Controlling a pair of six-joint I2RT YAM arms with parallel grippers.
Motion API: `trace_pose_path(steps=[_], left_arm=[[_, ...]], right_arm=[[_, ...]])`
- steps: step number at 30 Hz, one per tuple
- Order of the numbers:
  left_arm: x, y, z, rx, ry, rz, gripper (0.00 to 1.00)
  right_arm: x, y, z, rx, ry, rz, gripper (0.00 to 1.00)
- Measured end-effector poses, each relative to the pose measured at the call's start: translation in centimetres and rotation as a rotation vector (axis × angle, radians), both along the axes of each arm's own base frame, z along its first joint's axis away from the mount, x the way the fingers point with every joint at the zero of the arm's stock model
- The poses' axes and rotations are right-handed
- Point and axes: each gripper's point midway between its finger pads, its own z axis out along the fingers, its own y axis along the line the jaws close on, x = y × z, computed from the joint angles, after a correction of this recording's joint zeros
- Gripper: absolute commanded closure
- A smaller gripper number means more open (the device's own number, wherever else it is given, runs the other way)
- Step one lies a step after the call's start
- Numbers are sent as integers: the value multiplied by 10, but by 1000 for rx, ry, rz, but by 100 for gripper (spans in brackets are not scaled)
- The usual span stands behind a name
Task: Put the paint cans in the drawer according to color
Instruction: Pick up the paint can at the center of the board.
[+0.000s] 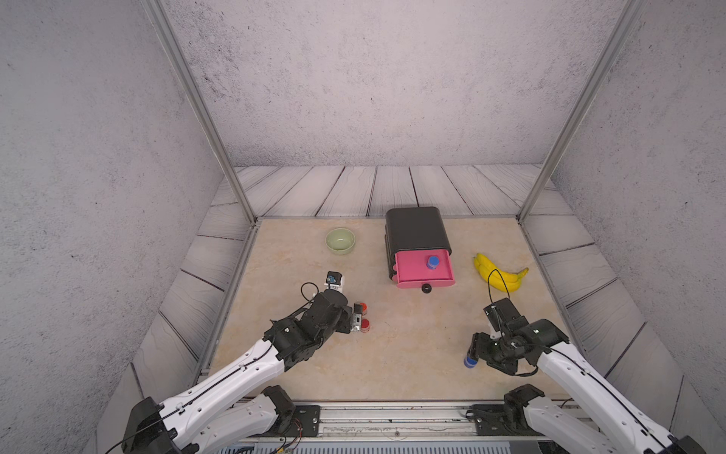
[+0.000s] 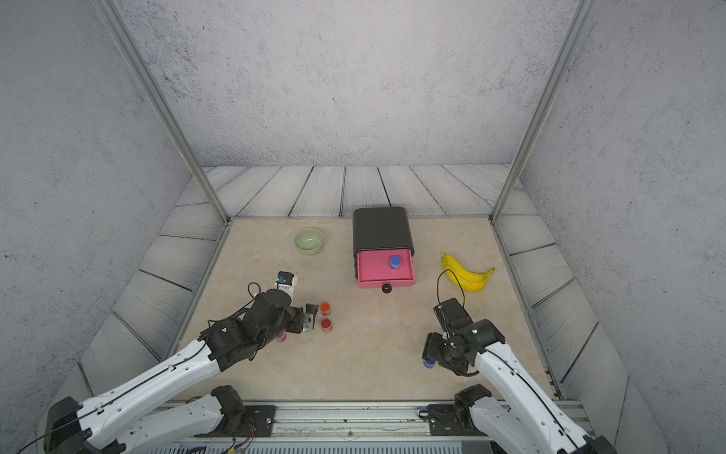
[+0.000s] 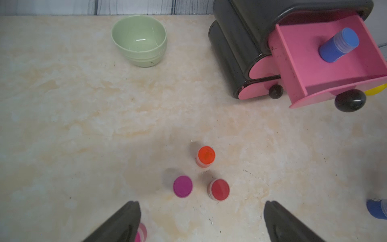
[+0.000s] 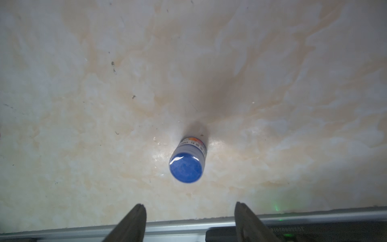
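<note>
Blue paint can (image 4: 186, 165) is the one that matters here, and the right tool (image 4: 190, 205) is the one placed for it. That tool points down at the counter (image 4: 83, 104) with its jaws parted and nothing between them. Just ahead of its tips, centred on the gap, the can stands upright, lid up, its long axis vertical. I'd judge that a short move forward and down would put a jaw on either side of its round wall.

Well beyond this tool, across the counter, the drawer (image 1: 406, 271) has its top tier pulled out, with another blue can (image 1: 432, 262) already inside. By colour, that is where this one belongs.

The left tool (image 3: 202, 202) is much farther from the blue can, its jaws spread wide and empty. A magenta can (image 3: 182, 186) and a red can (image 3: 218, 189) stand just beyond its tips, with an orange-red can (image 3: 206, 156) a little past those. A second magenta can (image 3: 141, 232) is half hidden behind one jaw, and I cannot tell whether it touches. The right arm is plainly the nearer. The risk I'd watch is a jaw tipping so small a can.
</note>
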Motion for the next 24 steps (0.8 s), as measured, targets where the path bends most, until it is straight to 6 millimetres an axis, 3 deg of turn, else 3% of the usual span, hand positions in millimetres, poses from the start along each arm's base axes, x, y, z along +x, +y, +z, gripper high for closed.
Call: trace_pose_path(steps=[11,16,24], left_arm=[[4,-8,-6,-67,15,29,1],[6,-9,-8,-67,19,30,1],[9,-9,-13,-61,33,38,1]], right_arm=[[25,8,-27,-44,40,22,32],[25,11,-33,-61,58,53,42],[16,11,-43,-118,119,108,45]])
